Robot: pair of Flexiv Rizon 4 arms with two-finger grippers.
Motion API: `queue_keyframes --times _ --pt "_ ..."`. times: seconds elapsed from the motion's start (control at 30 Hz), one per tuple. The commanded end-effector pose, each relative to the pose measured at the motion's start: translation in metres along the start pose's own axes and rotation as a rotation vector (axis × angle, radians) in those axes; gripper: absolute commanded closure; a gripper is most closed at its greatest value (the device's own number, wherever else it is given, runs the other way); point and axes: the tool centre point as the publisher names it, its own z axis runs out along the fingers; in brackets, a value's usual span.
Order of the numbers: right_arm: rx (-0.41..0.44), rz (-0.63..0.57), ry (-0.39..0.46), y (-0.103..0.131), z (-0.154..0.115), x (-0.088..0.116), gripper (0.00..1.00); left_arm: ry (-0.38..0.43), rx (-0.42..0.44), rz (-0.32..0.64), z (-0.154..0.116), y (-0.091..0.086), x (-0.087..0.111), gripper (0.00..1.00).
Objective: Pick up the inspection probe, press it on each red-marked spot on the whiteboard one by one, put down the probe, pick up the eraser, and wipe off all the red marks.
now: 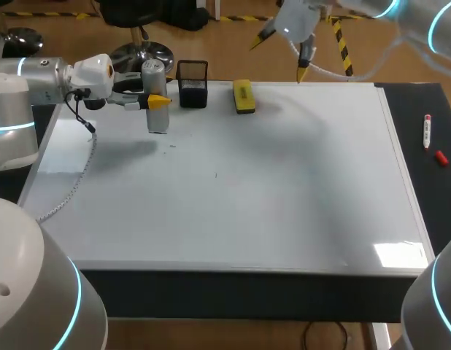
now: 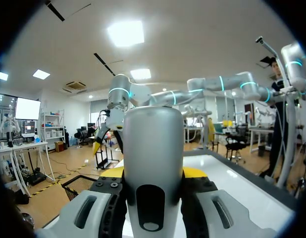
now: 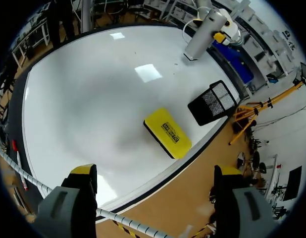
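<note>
1. Left jaws are clenched on the inspection probe (image 1: 156,102), upright over the whiteboard's (image 1: 247,204) far-left corner.
2. Right jaws hang released and empty above the far edge.
3. Below them the yellow eraser (image 3: 168,132) lies flat beside a black mesh holder (image 1: 193,84).
4. A red marker (image 1: 427,132) lies on the counter's right side.

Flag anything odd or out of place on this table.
The white marker pen lies on the dark table beside the white rectangular whiteboard, with what looks like its red cap lying apart. No red marks show on the board. Nothing else stands out.
</note>
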Motion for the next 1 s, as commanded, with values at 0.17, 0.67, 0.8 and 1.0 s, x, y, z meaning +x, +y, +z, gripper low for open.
queue_keyframes --times 0.17,0.67,0.8,1.0 --pt "0.032 0.097 -0.107 0.006 -0.042 0.029 0.0 -0.004 -0.002 0.001 0.0 -0.002 0.001 1.0" --pt "-0.035 0.339 -0.184 -0.01 -0.078 0.047 0.0 -0.004 -0.002 0.001 0.0 -0.002 0.001 1.0" --pt "-0.038 0.384 -0.187 -0.012 -0.086 0.048 0.0 -0.004 -0.002 0.001 0.0 -0.002 0.001 1.0" --pt "-0.029 0.44 -0.185 -0.015 -0.097 0.051 0.0 -0.004 -0.002 0.001 0.0 -0.002 0.001 1.0"
